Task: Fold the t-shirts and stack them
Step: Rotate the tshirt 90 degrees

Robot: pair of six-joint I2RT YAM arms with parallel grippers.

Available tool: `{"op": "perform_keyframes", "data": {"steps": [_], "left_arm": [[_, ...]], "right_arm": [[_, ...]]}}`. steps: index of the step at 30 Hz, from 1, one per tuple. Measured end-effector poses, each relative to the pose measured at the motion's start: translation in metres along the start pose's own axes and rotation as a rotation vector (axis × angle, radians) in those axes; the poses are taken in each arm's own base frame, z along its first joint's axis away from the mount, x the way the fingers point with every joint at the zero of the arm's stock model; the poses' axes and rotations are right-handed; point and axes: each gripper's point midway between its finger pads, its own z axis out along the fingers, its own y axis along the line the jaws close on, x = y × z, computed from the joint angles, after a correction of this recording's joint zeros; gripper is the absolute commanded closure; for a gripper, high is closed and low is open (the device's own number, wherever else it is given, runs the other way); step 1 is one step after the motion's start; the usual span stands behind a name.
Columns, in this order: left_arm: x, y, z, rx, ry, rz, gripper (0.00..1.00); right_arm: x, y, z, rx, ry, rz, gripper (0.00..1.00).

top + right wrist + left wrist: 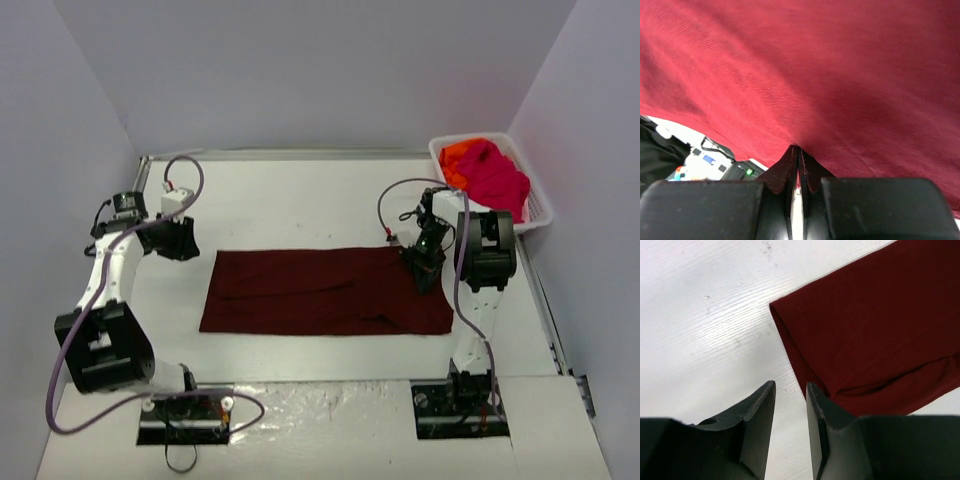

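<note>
Our right gripper (799, 150) is clamped on the maroon t-shirt (320, 290) at its three o'clock edge. Our left gripper (790, 392) hangs part-open and empty at nine o'clock.

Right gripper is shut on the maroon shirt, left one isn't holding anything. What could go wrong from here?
1. Only the right gripper pinches the dark maroon cloth t-shirt. The left gripper stands open beside its edge over the white table, so a one-sided lift would likely skew the fold.
2. The jaws seem to hold the cloth only at their very tips, so it might slip out.
</note>
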Motion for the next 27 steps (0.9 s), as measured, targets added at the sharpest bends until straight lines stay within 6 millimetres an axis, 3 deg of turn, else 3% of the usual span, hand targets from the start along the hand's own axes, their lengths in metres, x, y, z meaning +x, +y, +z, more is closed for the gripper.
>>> {"op": "perform_keyframes", "data": {"steps": [2,5,9,12,15,21,24,27], "left_arm": [[-0.003,0.004,-0.007,-0.033,-0.013,0.007,0.7],[-0.005,0.009,-0.016,-0.072,-0.03,0.014,0.7],[-0.006,0.015,-0.02,-0.106,-0.035,0.009,0.7],[-0.005,0.018,-0.02,-0.124,-0.031,0.005,0.7],[-0.006,0.021,-0.02,-0.138,-0.031,-0.002,0.7],[-0.005,0.024,-0.017,-0.15,-0.026,-0.027,0.7],[-0.002,0.028,-0.014,-0.158,-0.011,-0.043,0.7],[0.0,0.031,-0.013,-0.17,-0.002,-0.046,0.7]], "right_arm": [[-0.018,-0.011,-0.009,0.001,0.011,0.017,1.0],[-0.069,-0.034,-0.033,0.054,-0.047,0.009,1.0],[-0.171,-0.072,-0.075,0.246,-0.26,-0.081,1.0],[-0.24,-0.083,-0.095,0.418,-0.429,-0.19,1.0],[-0.286,-0.067,-0.098,0.521,-0.536,-0.298,1.0],[-0.382,-0.015,-0.102,0.592,-0.781,-0.506,1.0],[-0.412,0.007,-0.103,0.616,-0.864,-0.579,1.0],[-0.437,0.014,-0.113,0.684,-0.941,-0.628,1.0]]}}
